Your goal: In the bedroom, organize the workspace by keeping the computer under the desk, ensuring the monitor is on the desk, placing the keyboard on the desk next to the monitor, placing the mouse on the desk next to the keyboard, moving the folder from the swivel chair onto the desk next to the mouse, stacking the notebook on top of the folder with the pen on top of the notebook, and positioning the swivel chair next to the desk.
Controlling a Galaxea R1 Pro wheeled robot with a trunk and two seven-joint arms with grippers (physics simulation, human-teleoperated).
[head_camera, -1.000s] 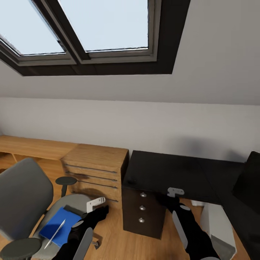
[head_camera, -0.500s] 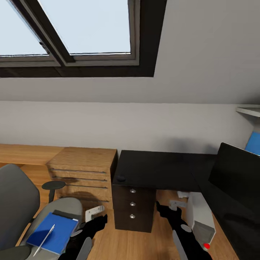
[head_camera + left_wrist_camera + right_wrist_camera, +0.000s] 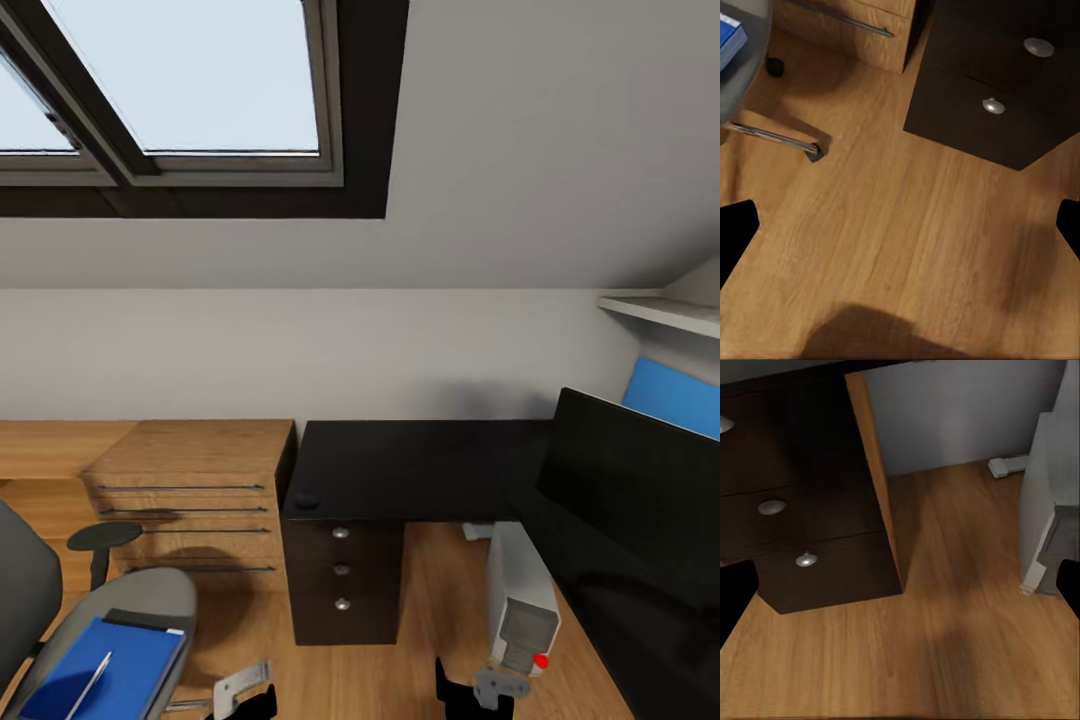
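The black desk [image 3: 400, 465] stands at centre, with the small black mouse [image 3: 306, 500] at its left front corner and the monitor [image 3: 640, 490] on its right wing. The grey computer [image 3: 520, 600] stands on the floor under it. At lower left, the swivel chair [image 3: 140, 600] holds the blue folder [image 3: 90, 675] with the pen [image 3: 90, 683] on top. A dark notebook edge [image 3: 140, 620] peeks from the folder's far end. My left gripper [image 3: 245, 695] and right gripper [image 3: 470, 690] hang open over the floor, nothing between them. The keyboard is out of view.
A light wooden cabinet [image 3: 190, 470] adjoins the desk's left side. The black drawers [image 3: 342, 570] with silver knobs face me. A chrome chair leg [image 3: 780, 139] lies on the wooden floor [image 3: 907, 225] near the left gripper. A shelf [image 3: 660, 310] and a blue panel [image 3: 670, 395] are at far right.
The whole head view has swung right, so the camera moved: chair and cabinet slid left, and monitor and computer came further in. Both arms sank to the picture's bottom edge.
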